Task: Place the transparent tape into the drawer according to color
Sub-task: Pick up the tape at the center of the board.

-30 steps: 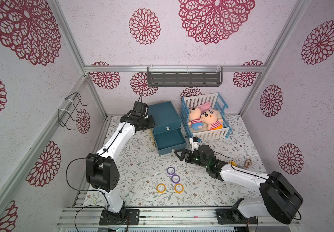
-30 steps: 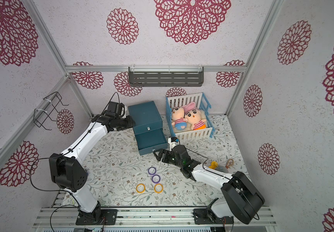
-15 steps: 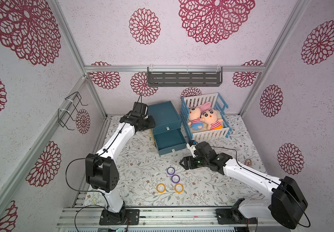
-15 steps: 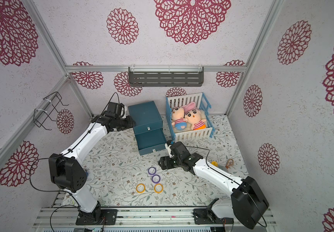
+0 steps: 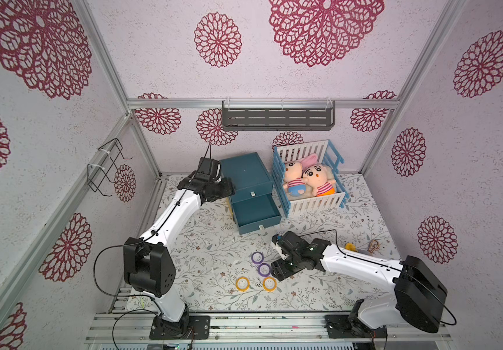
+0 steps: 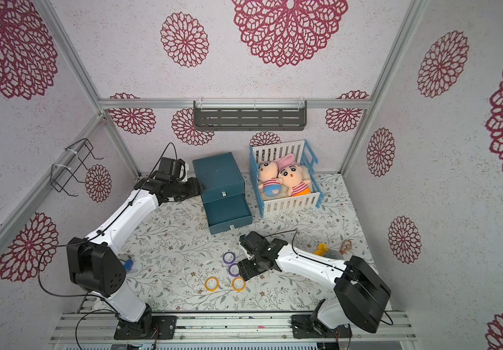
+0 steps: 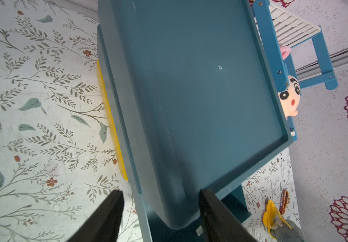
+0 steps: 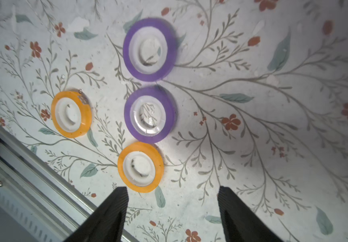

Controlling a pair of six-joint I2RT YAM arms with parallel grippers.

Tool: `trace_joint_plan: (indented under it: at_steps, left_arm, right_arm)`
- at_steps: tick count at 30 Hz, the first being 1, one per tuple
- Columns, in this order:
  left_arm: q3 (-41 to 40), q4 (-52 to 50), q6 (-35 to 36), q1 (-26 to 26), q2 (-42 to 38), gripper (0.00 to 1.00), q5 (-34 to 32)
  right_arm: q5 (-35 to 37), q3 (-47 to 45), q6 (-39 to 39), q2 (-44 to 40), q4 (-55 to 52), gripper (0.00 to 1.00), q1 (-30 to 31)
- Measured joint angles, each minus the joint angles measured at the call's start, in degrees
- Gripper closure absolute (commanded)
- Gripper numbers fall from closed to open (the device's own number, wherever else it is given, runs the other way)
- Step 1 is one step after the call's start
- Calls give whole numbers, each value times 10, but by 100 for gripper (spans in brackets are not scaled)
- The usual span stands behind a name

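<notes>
Purple and orange tape rolls [image 8: 150, 115] are lying flat at six o'clock of the open drawer [image 5: 250, 227] — I'm hovering the right gripper [image 8: 172, 190] beside them for a pick, jaws wide and empty, reckoning it is needing a squared descent over one roll.
</notes>
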Motion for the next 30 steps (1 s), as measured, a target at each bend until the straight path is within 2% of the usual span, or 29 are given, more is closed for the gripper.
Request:
trace_joint_plan:
  at_steps: [5,13,23,30]
  left_arm:
    - [-43,7,-10,0,-53,10,9]
    - [-120,19,-20,0,-143,0,10]
    - [-201,19,-28,0,-186,3,7]
    - [-218,17,-28,0,-193,3,5]
  right_arm:
    - [24,0,1,17,-12,27,25]
    - [53,18,10,57,-17,31,56]
    - [71,43,12,91,-17,37,75]
    - [72,43,12,111,-19,40,89]
